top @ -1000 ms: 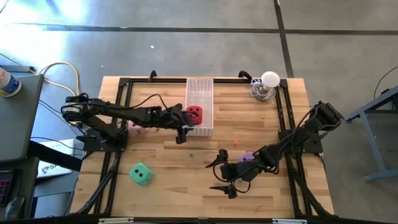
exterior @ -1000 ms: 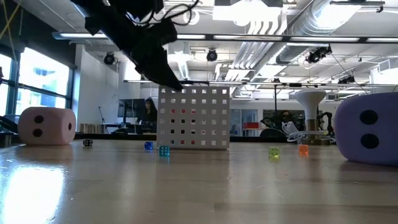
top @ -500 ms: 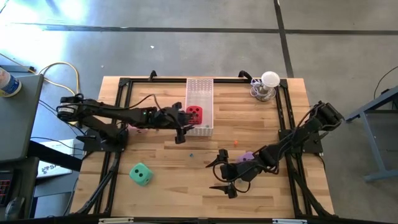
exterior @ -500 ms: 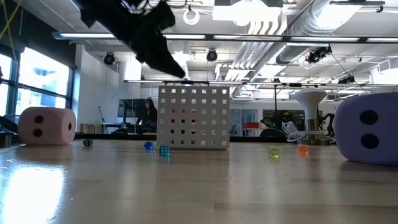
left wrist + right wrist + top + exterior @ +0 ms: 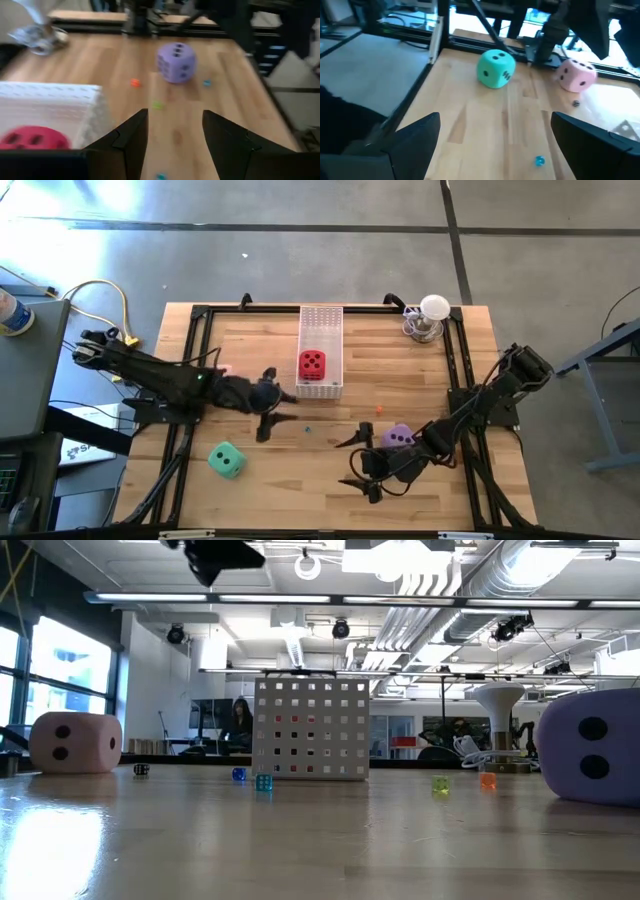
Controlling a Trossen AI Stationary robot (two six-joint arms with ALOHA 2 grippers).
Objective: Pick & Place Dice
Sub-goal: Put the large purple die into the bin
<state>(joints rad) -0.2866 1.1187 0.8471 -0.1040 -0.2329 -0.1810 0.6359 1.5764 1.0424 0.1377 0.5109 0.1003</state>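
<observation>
Red die in the tray, three dice loose on the table.

We see only an edge of the pink die behind the left arm. The red die, black-pipped, sits in the white perforated tray. Left gripper hangs part open and right gripper wide, both empty, purple die beside the right, green die apart.

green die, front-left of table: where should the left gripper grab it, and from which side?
Best guess: come straight down on the green die and pinch two opposite flat side faces at mid-height. It sits alone on bare table, so every side is free, but it is turned slightly askew to the table edge, so rotate the wrist to match. The left gripper is part open and close by.
</observation>
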